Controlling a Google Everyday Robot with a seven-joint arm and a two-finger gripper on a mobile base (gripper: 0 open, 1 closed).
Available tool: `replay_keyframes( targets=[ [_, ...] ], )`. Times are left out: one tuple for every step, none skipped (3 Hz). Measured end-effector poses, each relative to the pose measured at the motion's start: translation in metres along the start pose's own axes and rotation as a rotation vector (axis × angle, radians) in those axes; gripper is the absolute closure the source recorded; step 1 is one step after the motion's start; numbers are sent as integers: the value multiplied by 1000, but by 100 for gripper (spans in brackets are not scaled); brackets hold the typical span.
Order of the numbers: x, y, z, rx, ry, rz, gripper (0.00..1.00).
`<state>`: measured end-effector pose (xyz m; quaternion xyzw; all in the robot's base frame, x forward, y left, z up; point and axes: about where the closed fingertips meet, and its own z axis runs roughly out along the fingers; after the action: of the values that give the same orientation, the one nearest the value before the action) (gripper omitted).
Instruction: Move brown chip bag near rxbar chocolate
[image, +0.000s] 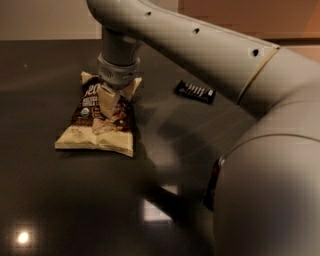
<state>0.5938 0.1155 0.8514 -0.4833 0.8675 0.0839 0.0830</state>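
The brown chip bag (95, 125) lies flat on the dark table (45, 200) at the left, dark brown with cream edges. My gripper (107, 102) points straight down and sits on the upper middle of the bag, touching it. The arm covers part of the bag's top. The rxbar chocolate (195, 91), a slim black bar with white lettering, lies to the right of the bag and a little farther back, about a bag's width away.
My large grey arm (270, 150) fills the right side of the view. A red-brown object (215, 182) shows partly behind the arm at the lower right. A wall runs behind the table's far edge.
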Motion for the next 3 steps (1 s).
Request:
replay_keyframes(
  targets=[
    [2,2,-3,-12,-9,-3,88],
    [3,3,-9,-19,-22,-13,100],
    [6,-3,-31,-14,-47,-43,100]
  ],
)
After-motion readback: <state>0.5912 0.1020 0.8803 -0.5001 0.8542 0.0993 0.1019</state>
